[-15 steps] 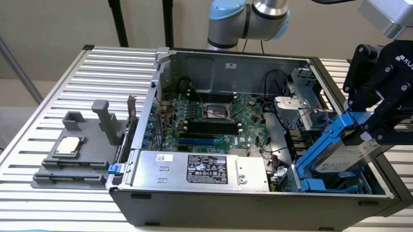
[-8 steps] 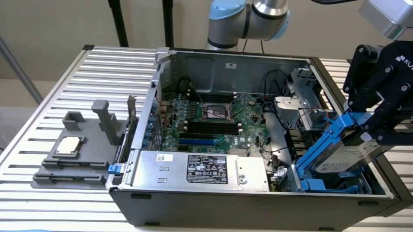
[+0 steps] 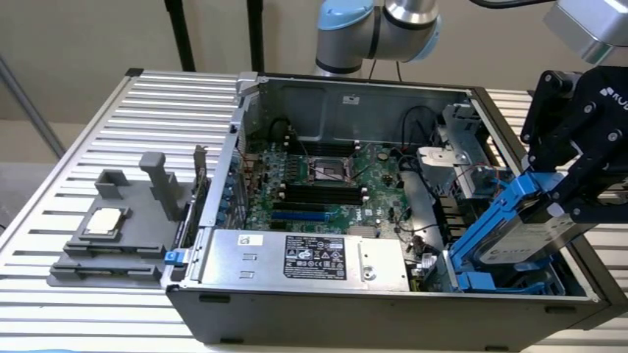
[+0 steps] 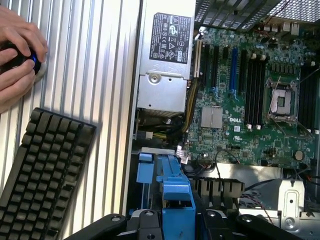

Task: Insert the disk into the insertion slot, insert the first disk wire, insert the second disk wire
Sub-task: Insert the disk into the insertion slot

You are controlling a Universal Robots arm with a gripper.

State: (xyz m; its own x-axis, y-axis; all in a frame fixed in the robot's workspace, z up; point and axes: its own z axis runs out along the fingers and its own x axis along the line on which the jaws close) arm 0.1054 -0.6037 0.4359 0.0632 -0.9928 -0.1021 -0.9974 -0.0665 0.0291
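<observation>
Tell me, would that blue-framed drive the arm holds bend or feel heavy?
Probably stiff: the drive looks like a flat metal slab and hangs tilted in the gripper without sagging. Likely heavy for its size, being metal. Its blue plastic frame may flex a little.

Blue-framed silver disk [image 3: 534, 237], green motherboard [image 3: 339, 193], black keyboard [image 4: 45, 170]
</observation>
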